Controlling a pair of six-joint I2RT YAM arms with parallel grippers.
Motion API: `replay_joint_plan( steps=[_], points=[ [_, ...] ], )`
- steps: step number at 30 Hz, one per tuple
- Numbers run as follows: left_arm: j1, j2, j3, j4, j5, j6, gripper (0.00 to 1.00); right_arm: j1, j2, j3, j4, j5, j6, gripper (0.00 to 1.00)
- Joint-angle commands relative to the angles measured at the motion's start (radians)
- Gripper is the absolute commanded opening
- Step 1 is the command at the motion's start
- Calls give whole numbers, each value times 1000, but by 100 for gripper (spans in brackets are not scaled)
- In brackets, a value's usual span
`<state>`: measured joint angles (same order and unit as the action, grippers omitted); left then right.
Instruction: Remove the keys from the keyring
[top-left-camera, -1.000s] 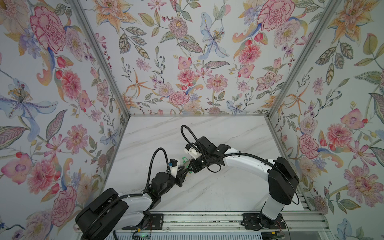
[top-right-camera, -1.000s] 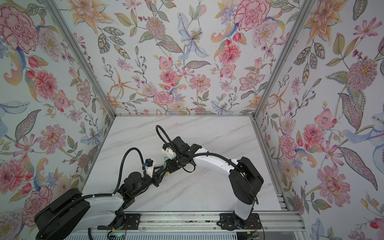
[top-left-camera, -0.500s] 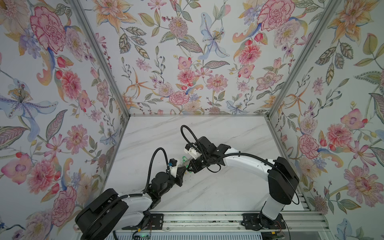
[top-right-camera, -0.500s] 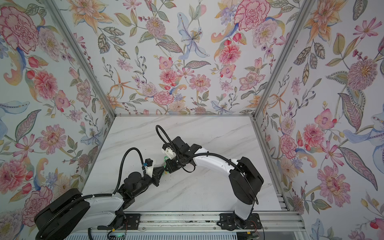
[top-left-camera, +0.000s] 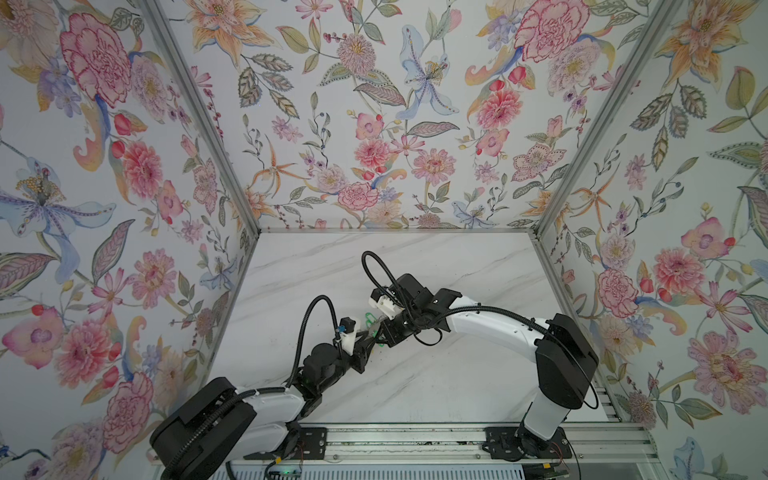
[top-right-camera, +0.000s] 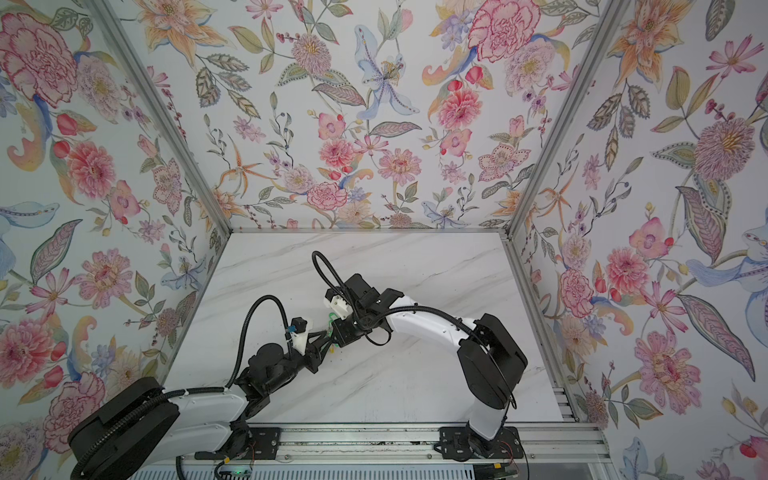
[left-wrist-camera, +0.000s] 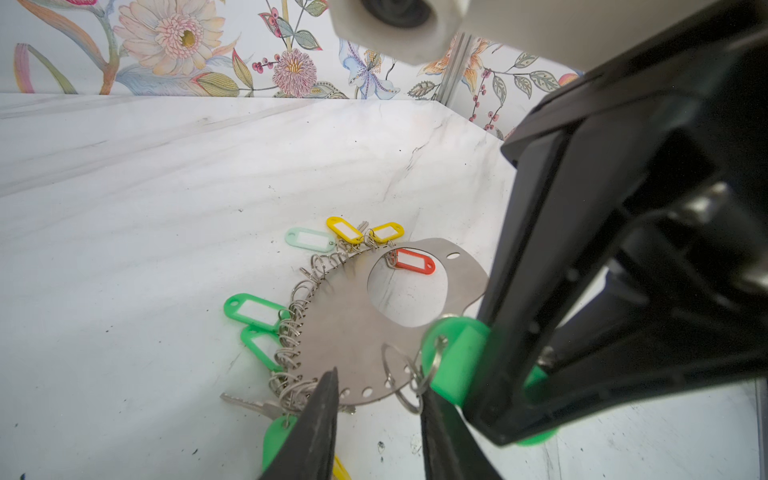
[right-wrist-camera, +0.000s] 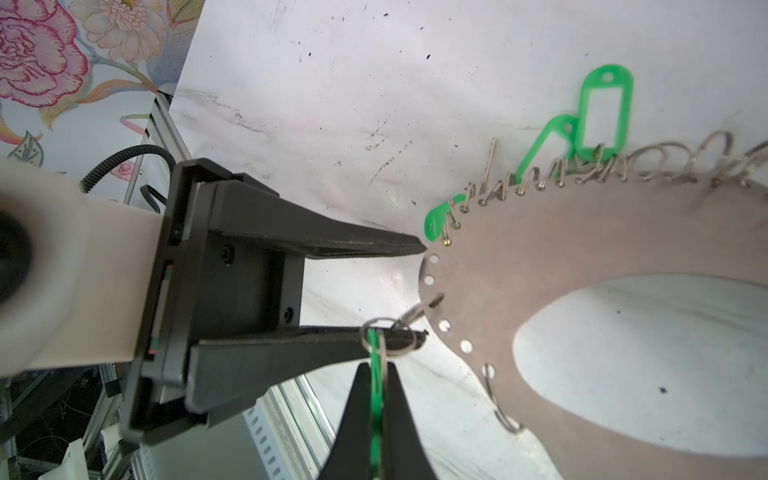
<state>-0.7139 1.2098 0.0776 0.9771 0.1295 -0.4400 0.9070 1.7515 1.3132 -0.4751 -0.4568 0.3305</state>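
Green tag (left-wrist-camera: 457, 357) sat clamped in your closed right jaws, tethered to the keyring (left-wrist-camera: 345, 332); your open left jaws likely needed to pin its rim steady.

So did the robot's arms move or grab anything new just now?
Nothing I can see changed. The right tool is shut on a green oval plastic tag, the left tool is open at the rim of the large flat grey metal keyring, and both meet at the same spot as before.

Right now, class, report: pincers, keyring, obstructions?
Right pincer shut on green oval plastic tag. Left pincer open at flat grey metal keyring rim. No obstruction seen.
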Motion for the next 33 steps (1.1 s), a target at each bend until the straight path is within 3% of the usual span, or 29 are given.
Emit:
replay_joint_plan(
  steps=[1,16,33],
  points=[
    [-10,-8,35,20,3,15,32,0,-17,-5,13,-26,5,0],
    [-10,-23,6,2,6,46,0,-23,-68,-34,13,1,1,0],
    [-9,-20,-31,9,-13,47,0,-58,-106,-44,13,-9,-5,0]
  ],
)
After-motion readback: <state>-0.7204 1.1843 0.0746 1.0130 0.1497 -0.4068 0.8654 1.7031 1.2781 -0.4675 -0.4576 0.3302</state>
